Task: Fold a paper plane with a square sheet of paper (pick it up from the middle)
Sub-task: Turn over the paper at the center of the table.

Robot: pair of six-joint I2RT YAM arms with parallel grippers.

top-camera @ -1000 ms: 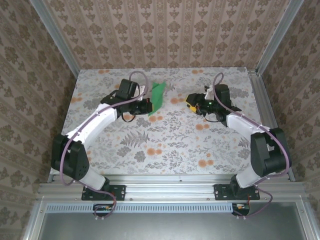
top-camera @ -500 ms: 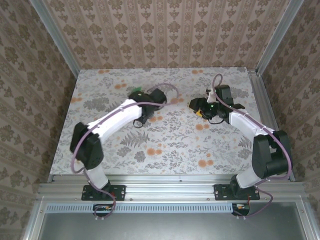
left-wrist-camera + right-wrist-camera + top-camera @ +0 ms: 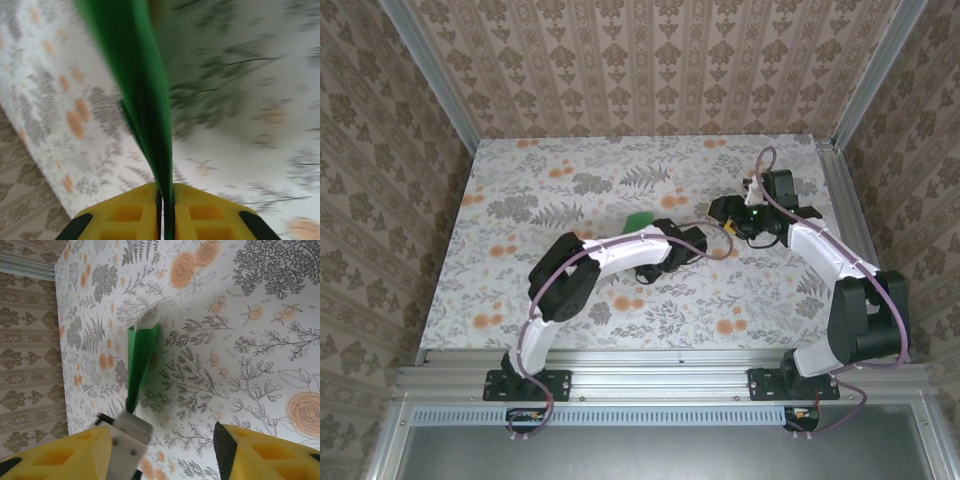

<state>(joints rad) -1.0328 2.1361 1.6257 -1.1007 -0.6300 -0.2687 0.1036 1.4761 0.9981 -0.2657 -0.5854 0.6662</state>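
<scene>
The paper plane (image 3: 145, 100) is bright-green paper folded into a slim, narrow dart. My left gripper (image 3: 165, 194) is shut on its near end, the yellow fingers (image 3: 127, 212) pressed flat against the fold. From the right wrist view the paper plane (image 3: 140, 357) juts away from the left gripper's grey body (image 3: 127, 440), above the tabletop. From above, the paper plane (image 3: 638, 220) peeks out behind the left forearm near the table's middle. My right gripper (image 3: 725, 213) hovers just to its right, open, with nothing between its fingers (image 3: 227, 442).
The floral tabletop (image 3: 570, 190) is bare on its left half and along the front. The left arm (image 3: 610, 250) stretches across the middle toward the right arm. Patterned walls and metal frame rails (image 3: 835, 180) close the table in on its sides.
The left arm has turned its gripper and lowered it slightly forward near the table's middle, carrying the green paper. The right gripper has drifted slightly right and widened a little.
</scene>
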